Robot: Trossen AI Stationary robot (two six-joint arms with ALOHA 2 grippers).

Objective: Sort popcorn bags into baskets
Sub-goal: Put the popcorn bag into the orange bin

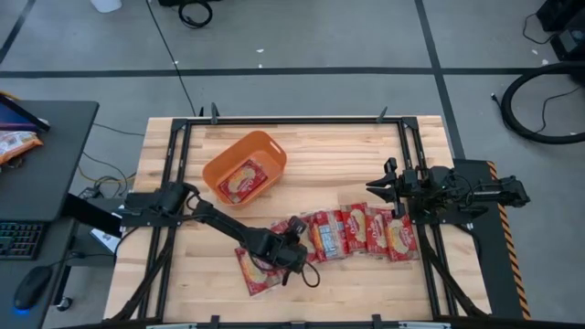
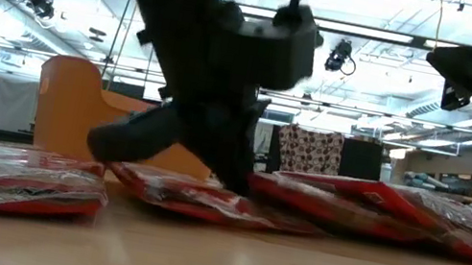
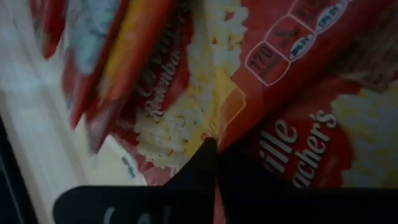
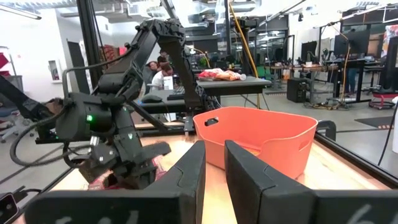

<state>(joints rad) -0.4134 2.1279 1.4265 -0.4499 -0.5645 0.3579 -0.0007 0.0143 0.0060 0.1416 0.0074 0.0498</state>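
Note:
Several red popcorn bags (image 1: 366, 230) lie flat in an overlapping row on the wooden table near its front edge, with two more at the row's left end (image 1: 259, 272). One bag (image 1: 242, 179) lies in the orange basket (image 1: 219, 164) at the far left. My left gripper (image 1: 294, 254) is down on the row's left part, shut on a bag's edge (image 3: 261, 74). My right gripper (image 1: 377, 186) hangs open above the table by the row's right end and holds nothing. My left gripper has the edge of a red popcorn bag (image 3: 227, 134) pinched between its two fingers, which come from above and slant down onto the row (image 2: 228, 175). The bag lies on the other bags and the table.
Black frame rails (image 1: 407, 174) run along the table's left and right sides. The orange basket also shows in the right wrist view (image 4: 261, 140). Bare wood lies between the basket and the row of bags. People sit at desks in the room beyond.

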